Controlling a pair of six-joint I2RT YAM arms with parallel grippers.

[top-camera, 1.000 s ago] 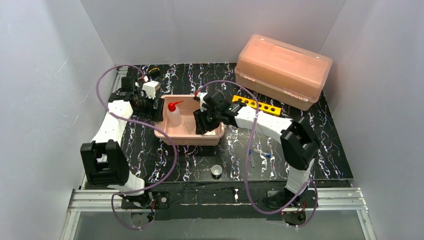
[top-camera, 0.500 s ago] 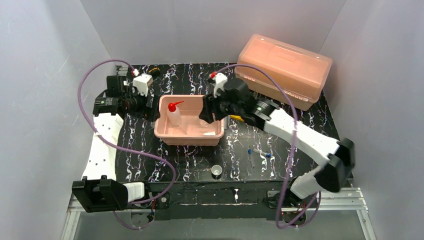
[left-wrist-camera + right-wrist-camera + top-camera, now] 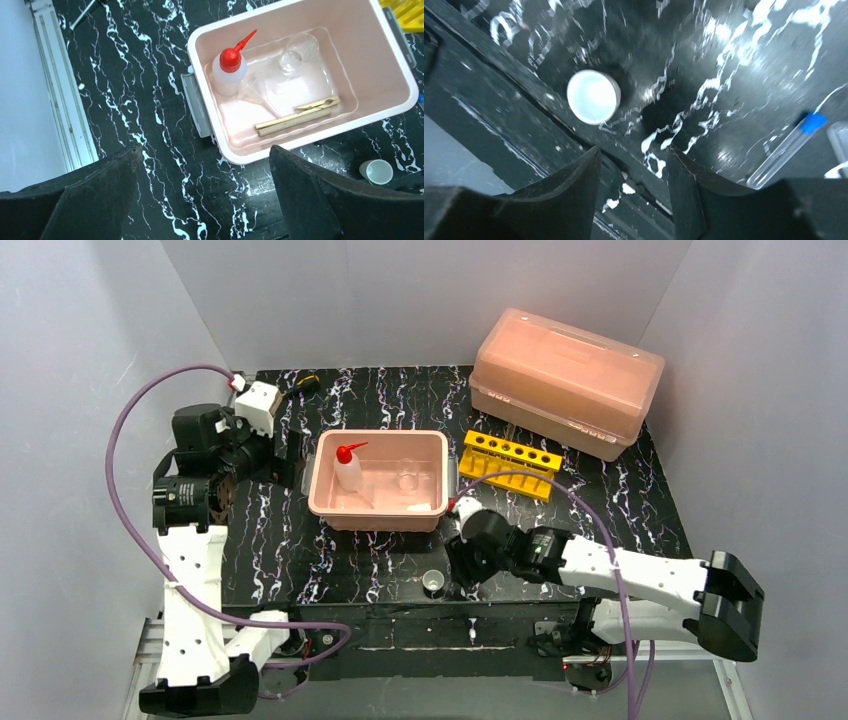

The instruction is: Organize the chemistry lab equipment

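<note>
Top external view shows the right hand [image 3: 465, 565] low over the near edge of the worktop [image 3: 380, 400], just beside the tiny white cup [image 3: 433, 581]. The cup stands alone there, well apart from the pink tray [image 3: 380, 512] in the middle of the worktop. The tray already holds the squeeze bottle [image 3: 347, 470], the glass beaker [image 3: 408, 482] and, clearer from the left wrist, the wooden clamp [image 3: 297, 115] lying flat along its near wall. The yellow rack [image 3: 508, 462] sits between the tray and the pink lidded box [image 3: 565, 380] at the far right corner.

The step in hand looks like fetching the cup. From the right wrist, the hand's jaws stand apart with nothing between them. The cup is off to one side of the gap, not inside it. A blue-capped tube [image 3: 809, 122] lies on the other side, apart from the fingers [image 3: 574, 180].

To do this well, the hand should first shift sideways until the cup is centred in the gap, then descend. The jaws look only slightly wider than the cup, so a little more opening would help. The cup is probably light and would slide or tip at a glancing touch. It is also close to the worktop's near edge, so any push should go inward. Closing gently across the rim should be enough.

The left hand [image 3: 206, 150] hangs wide open and empty above the tray's left end, clear of the route from the cup to the tray.
</note>
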